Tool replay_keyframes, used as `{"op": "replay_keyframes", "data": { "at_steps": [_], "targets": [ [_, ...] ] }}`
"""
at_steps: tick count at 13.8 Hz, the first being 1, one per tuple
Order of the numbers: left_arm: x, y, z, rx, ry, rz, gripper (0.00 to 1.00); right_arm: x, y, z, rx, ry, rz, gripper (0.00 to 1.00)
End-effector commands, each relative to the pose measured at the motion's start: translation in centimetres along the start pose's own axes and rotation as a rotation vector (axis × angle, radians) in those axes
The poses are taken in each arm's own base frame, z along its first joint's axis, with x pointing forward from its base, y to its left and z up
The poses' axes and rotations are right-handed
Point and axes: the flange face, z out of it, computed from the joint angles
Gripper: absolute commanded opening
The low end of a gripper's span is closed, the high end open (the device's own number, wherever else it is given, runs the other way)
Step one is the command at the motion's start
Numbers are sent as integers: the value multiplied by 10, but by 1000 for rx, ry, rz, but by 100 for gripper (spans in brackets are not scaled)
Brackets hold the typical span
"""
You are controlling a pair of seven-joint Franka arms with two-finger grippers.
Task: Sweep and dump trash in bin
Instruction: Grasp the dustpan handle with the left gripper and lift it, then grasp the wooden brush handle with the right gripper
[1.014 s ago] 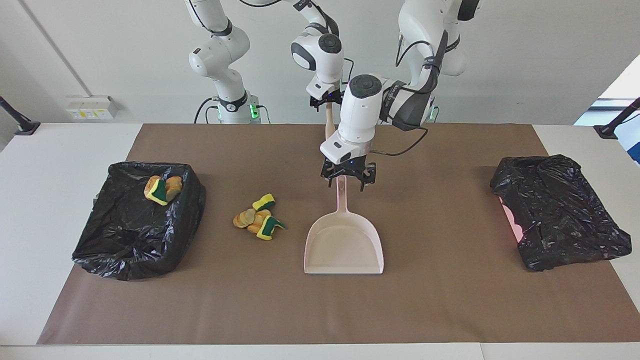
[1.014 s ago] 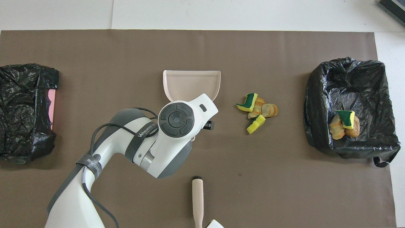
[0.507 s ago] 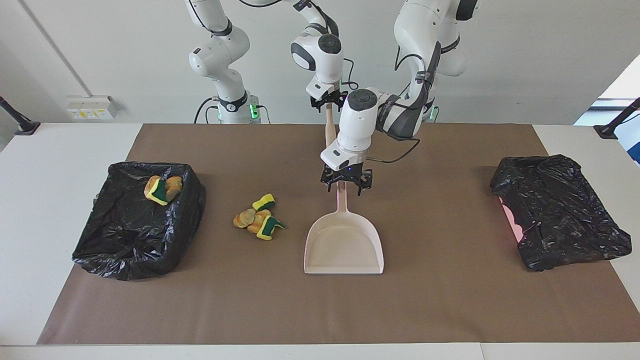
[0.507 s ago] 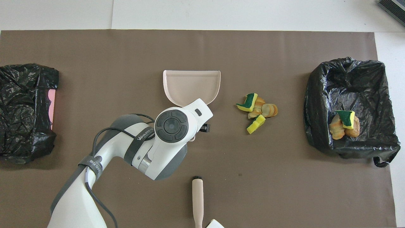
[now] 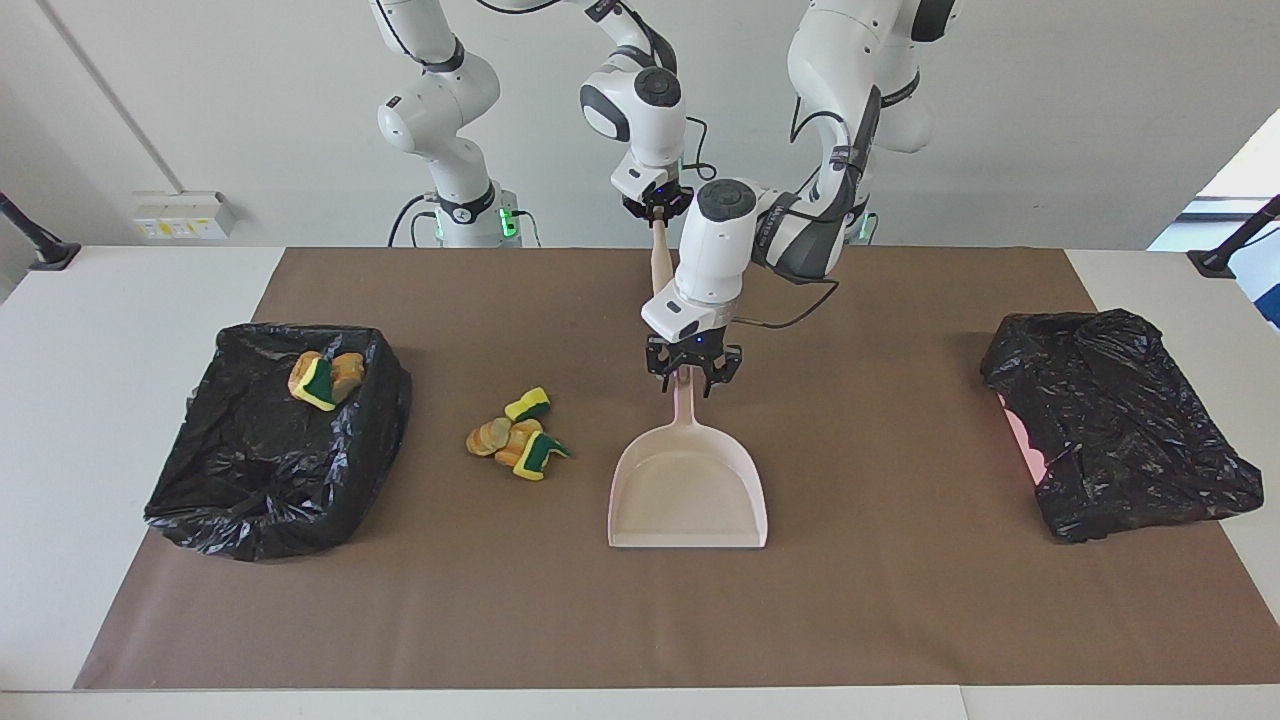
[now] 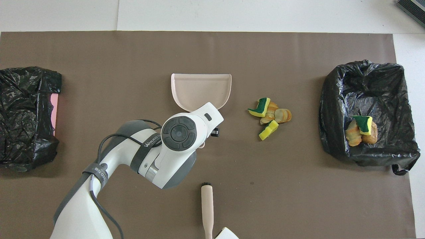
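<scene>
The pale pink dustpan lies mid-table, its mouth facing away from the robots. My left gripper is down at the end of its handle, straddling it. In the overhead view the left wrist hides the handle. A beige brush lies nearer to the robots, and my right gripper is shut on its handle end. Loose trash lies beside the dustpan, toward the right arm's end. More trash sits in the black-lined bin.
A second, crumpled black bag with a pink edge showing lies at the left arm's end of the table. A brown mat covers the work area.
My left gripper has come down. My right gripper has closed on the brush handle's end. Dustpan and trash have not moved.
</scene>
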Motion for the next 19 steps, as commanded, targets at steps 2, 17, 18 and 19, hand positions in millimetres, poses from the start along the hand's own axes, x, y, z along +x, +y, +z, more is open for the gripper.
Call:
{"op": "replay_keyframes", "data": {
  "at_steps": [2, 17, 18, 19],
  "targets": [
    [-5, 0, 3, 3, 3, -5, 48, 21, 44, -63, -30, 32, -47, 0],
    [18, -39, -25, 35, -41, 59, 0, 257, 301, -134, -370, 66, -174, 0],
    [20, -49, -28, 44, -72, 155, 0, 270, 302, -127, -389, 55, -187, 0],
    [22, -52, -35, 49, -103, 258, 0, 281, 304, -120, -402, 56, -199, 0]
  ]
}}
